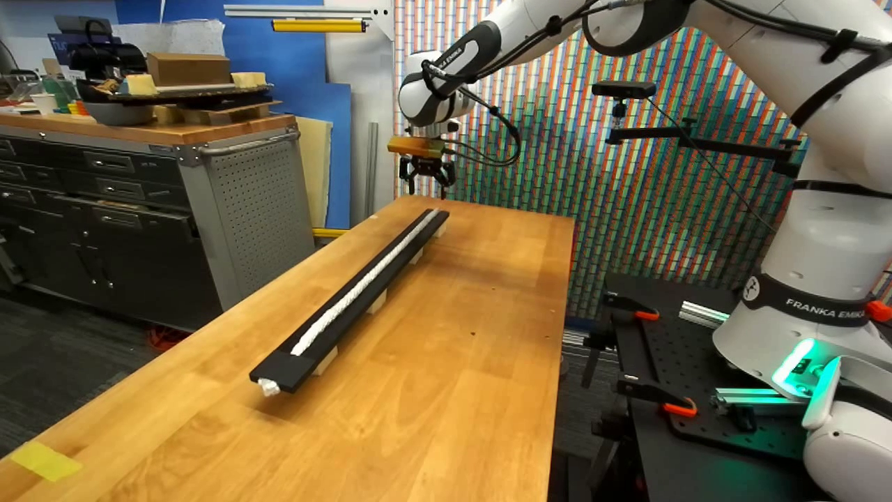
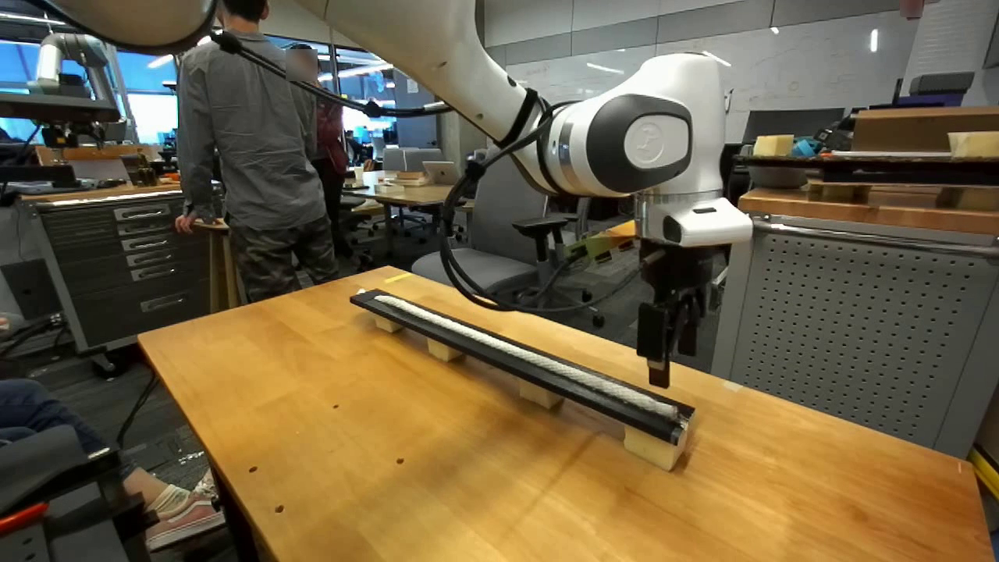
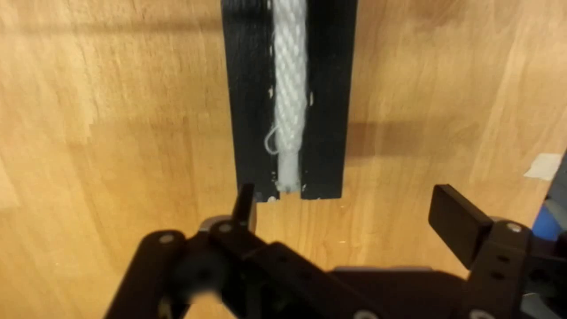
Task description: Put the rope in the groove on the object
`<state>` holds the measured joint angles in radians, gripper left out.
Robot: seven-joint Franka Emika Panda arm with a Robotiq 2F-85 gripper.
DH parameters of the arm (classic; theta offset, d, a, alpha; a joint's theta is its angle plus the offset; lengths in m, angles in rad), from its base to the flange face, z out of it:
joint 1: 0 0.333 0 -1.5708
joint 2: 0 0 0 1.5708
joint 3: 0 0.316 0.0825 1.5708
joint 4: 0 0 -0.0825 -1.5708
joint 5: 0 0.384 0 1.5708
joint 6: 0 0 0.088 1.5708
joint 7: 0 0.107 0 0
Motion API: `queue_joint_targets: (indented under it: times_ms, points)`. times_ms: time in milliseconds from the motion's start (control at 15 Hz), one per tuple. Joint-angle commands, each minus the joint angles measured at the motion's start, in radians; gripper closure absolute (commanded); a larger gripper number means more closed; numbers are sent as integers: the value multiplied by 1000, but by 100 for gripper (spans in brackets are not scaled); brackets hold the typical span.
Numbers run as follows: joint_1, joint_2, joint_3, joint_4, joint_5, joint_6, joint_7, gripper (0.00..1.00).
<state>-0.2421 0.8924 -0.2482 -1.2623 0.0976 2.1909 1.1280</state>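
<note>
The long black bar lies raised above the table; it also shows in an exterior view and the wrist view. The white rope runs straight along the groove, between the bar's black sides, in all views. How deep it sits I cannot tell. At one end it passes under a black cap and a frayed tip sticks out. At the other end its tip lies just inside the bar's end, with a loose thread loop. My gripper is open and empty above this end.
Pale wooden blocks hold the bar off the wooden table. A grey perforated cabinet stands beyond the table's edge. A camera on a bracket is near the arm's base. A grey chair and a standing person are behind the table.
</note>
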Motion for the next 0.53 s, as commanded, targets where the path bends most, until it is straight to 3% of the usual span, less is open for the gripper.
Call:
queue_joint_targets:
  times_ms: [0, 467]
  points:
    - [30, -137, 42, -141, 4, 57, -79, 0]
    - [135, -376, 107, -378, 0, 26, -288, 0]
